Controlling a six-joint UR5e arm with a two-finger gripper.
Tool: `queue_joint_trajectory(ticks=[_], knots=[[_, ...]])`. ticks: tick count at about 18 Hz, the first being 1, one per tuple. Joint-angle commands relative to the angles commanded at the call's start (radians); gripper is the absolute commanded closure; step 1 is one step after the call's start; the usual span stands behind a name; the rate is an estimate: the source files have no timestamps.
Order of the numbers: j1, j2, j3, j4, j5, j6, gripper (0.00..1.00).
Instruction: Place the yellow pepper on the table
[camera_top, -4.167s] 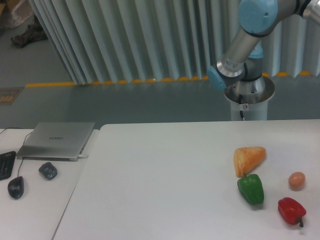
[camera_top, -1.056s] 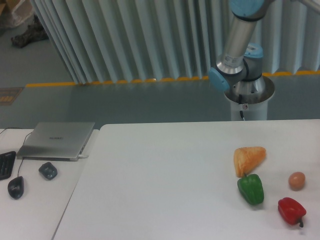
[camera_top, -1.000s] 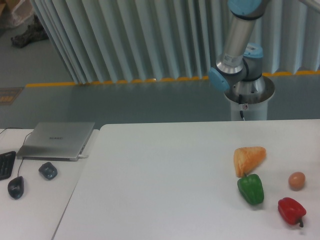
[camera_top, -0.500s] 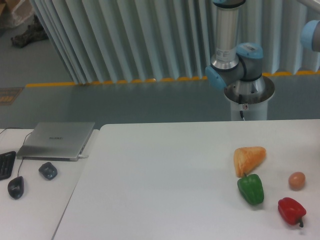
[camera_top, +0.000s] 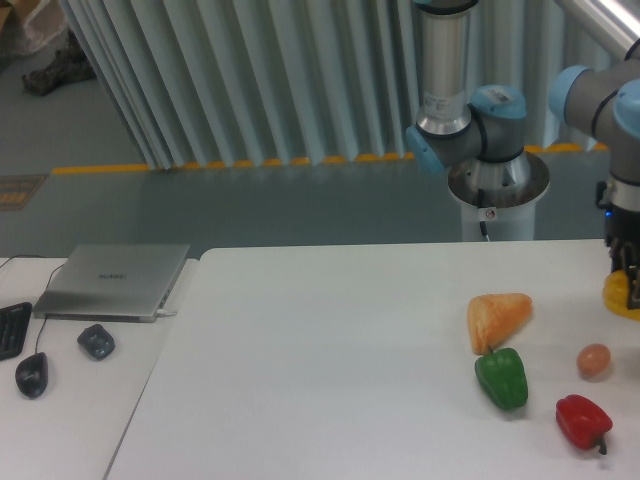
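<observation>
At the right edge of the view, the hand (camera_top: 631, 285) hangs from the arm (camera_top: 617, 130) with its dark fingers (camera_top: 633, 262) pointing down, closed around the yellow pepper (camera_top: 618, 298). Only a part of the pepper shows, a bright yellow curve cut off by the frame edge. It is over the white table (camera_top: 330, 370), near its back right part; whether it touches the top cannot be told.

On the table, left of the hand, lies an orange-yellow wedge (camera_top: 497, 319). Just in front of it, nearly touching, stands a green pepper (camera_top: 502, 378). To the right of these lies a small brown egg (camera_top: 594, 360), and nearer the front a red pepper (camera_top: 583, 421) with its dark stem pointing right. All four lie apart from the yellow pepper.

The arm's grey base (camera_top: 496, 190) rises behind the table's far edge, with blue caps at its joints.

On a narrower desk (camera_top: 70, 400) to the left lie a closed silver laptop (camera_top: 113, 281), two dark mice (camera_top: 96, 341) and the corner of a keyboard (camera_top: 10, 328). Behind everything hang pale vertical blinds (camera_top: 250, 80) above a grey floor with a yellow line (camera_top: 230, 163).
</observation>
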Motion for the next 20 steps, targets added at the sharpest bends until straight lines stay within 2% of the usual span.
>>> queue_joint_trajectory(ticks=[3, 6, 12, 15, 16, 17, 20], knots=[[0.005, -0.048, 0.000, 0.017, 0.015, -0.002, 0.70], [0.018, -0.084, 0.006, 0.066, 0.066, 0.009, 0.70], [0.020, -0.118, 0.009, 0.100, 0.069, -0.002, 0.68], [0.018, -0.118, 0.011, 0.104, 0.069, -0.003, 0.57], [0.018, -0.118, 0.011, 0.104, 0.069, -0.003, 0.48], [0.018, -0.118, 0.011, 0.103, 0.069, -0.005, 0.34], [0.018, -0.118, 0.012, 0.103, 0.069, -0.006, 0.31]])
